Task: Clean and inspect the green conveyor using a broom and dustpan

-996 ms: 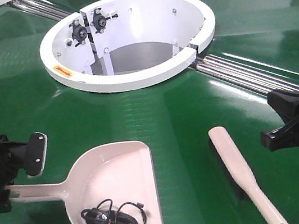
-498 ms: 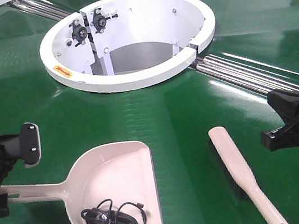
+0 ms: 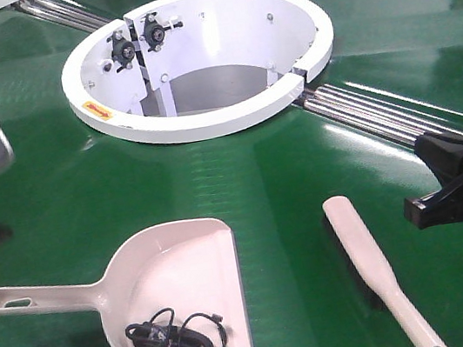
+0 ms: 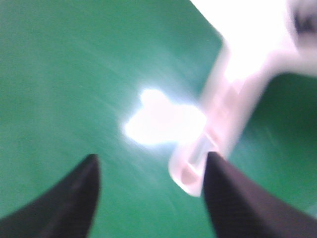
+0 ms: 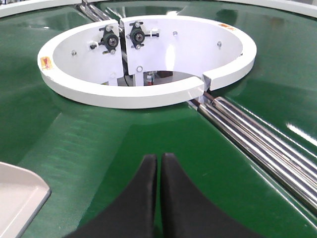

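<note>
Your green conveyor (image 3: 241, 181) fills the frame, white ring hub (image 3: 197, 64) upper centre | dustpan (image 3: 176, 297) lies lower left, black cable (image 3: 174, 341) coiled inside | broom (image 3: 379, 273) lies lower right | your left tool (image 4: 148, 193) spread apart, empty, left edge | your right tool (image 5: 159, 183) clenched, empty, right edge.
</note>
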Robot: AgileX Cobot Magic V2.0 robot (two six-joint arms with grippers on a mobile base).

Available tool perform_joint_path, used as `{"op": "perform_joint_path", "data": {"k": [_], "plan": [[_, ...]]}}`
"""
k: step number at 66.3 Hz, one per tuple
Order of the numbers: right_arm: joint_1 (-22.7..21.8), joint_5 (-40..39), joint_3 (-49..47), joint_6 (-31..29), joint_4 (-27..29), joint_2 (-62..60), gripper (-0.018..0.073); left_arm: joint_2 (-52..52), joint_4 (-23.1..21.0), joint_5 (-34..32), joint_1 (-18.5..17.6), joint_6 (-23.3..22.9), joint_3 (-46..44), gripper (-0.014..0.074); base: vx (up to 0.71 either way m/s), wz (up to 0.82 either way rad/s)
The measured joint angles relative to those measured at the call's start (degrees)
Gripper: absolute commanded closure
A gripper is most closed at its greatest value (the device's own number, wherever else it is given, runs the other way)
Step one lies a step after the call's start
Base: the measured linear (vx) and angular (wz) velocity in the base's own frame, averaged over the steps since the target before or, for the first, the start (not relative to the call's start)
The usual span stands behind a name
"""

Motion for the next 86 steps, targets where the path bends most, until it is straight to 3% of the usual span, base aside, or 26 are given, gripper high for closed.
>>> {"op": "perform_joint_path", "data": {"k": [10, 28, 43, 53, 63, 86], "plan": [[0.00, -0.53, -1.44, 0.00, 0.05, -1.23, 0.0564, -3.24, -0.32, -7.17, 0.00, -11.32, -3.67, 0.0622, 0.00, 0.00], [0.00, 0.75, -3.95, 0.00, 3.42, -5.90, 0.0564, -9.25, -3.86, -18.83, 0.00, -26.94, -2.90, 0.0621, 0.00, 0.00], [0.00, 4.27, -3.95, 0.00, 3.61, -6.20, 0.0564, -20.60, -12.52, -34.70, 0.00, -27.72, 14.21, 0.0621, 0.00, 0.00], [0.00, 4.33, -3.95, 0.00, 3.61, -6.20, 0.0564, -28.50, -14.50, -42.85, 0.00, -27.35, 28.18, 0.0621, 0.00, 0.00], [0.00, 4.35, -3.95, 0.00, 3.61, -6.20, 0.0564, -34.04, -14.76, -45.83, 0.00, -27.31, 33.79, 0.0621, 0.00, 0.00], [0.00, 4.39, -3.95, 0.00, 3.61, -6.20, 0.0564, -36.33, -14.82, -46.49, 0.00, -27.31, 34.15, 0.0619, 0.00, 0.00]]}}
